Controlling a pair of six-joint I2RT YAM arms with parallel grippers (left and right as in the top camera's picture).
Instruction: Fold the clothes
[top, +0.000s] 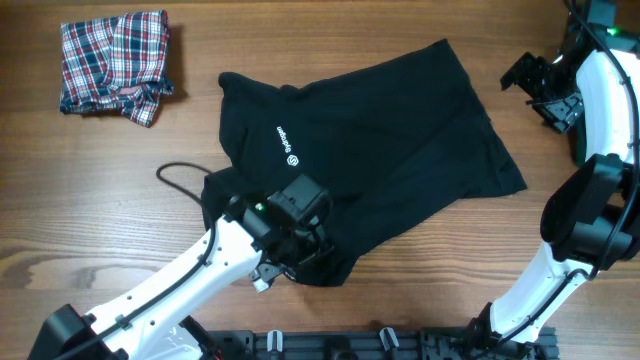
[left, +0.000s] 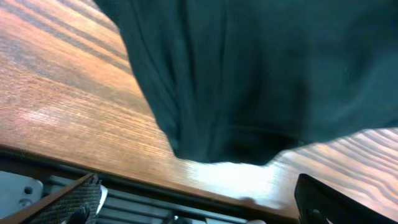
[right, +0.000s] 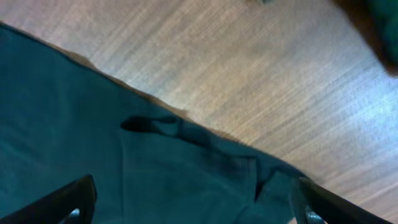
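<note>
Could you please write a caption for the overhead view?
Open left gripper over near edge of black shirt, right gripper open alongside, plaid garment at far left.

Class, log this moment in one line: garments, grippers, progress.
black cloth shirt with white logo: spread, unfolded | red-blue-white plaid garment: folded, apart | left gripper: open, over shirt's near edge | right gripper: open, beside shirt

One mark to report: a short line of white lettering (top: 282, 138) sits on the chest of the black shirt (top: 400, 130), with a small emblem right beside it. It's too small to read from overhead, and neither wrist view shows any writing.
</note>
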